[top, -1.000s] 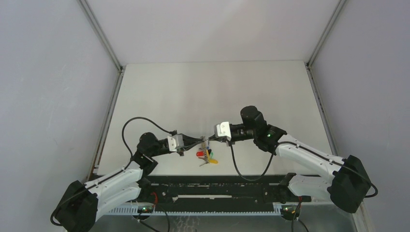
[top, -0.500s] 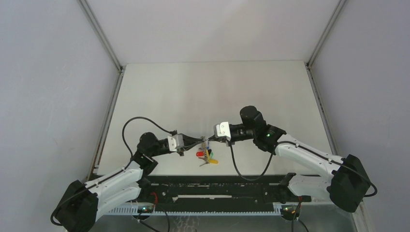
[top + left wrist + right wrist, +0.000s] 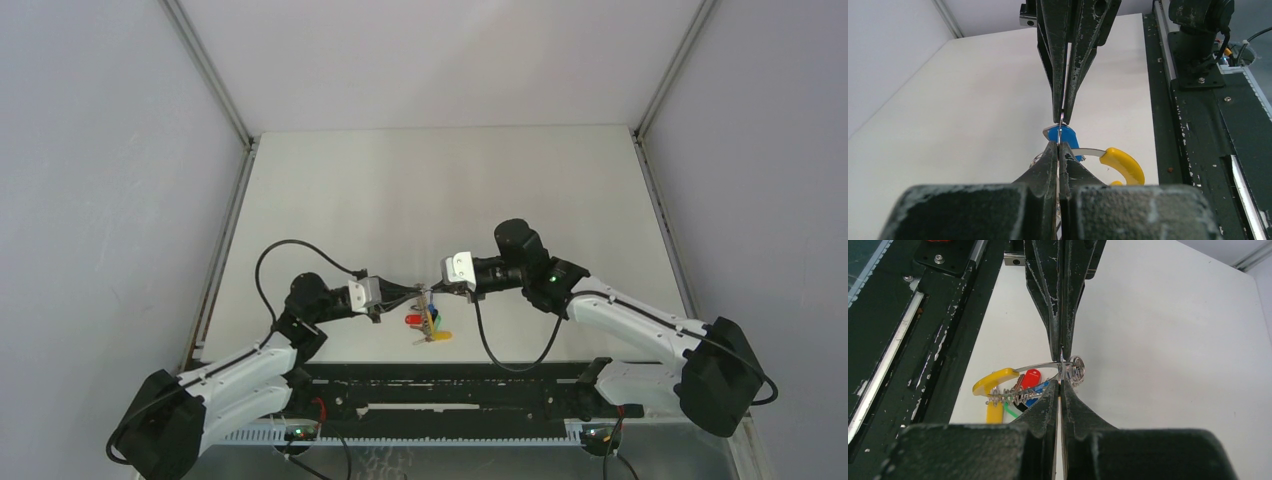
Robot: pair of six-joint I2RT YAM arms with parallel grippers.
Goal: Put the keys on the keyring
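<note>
Top external: left gripper (image 3: 416, 293) and right gripper (image 3: 437, 289) meet tip to tip above the table (image 3: 440, 190), keys (image 3: 430, 326) dangling beneath. Left wrist: both pincers, fully closed, pinch the keyring (image 3: 1122, 164) wire, apparently steadying it. Right wrist: coloured keys hang along the loop.

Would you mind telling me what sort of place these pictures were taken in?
Probably a lab robot cell: a white table boxed in by plain grey panels, with a left arm and right arm on a black rail.
</note>
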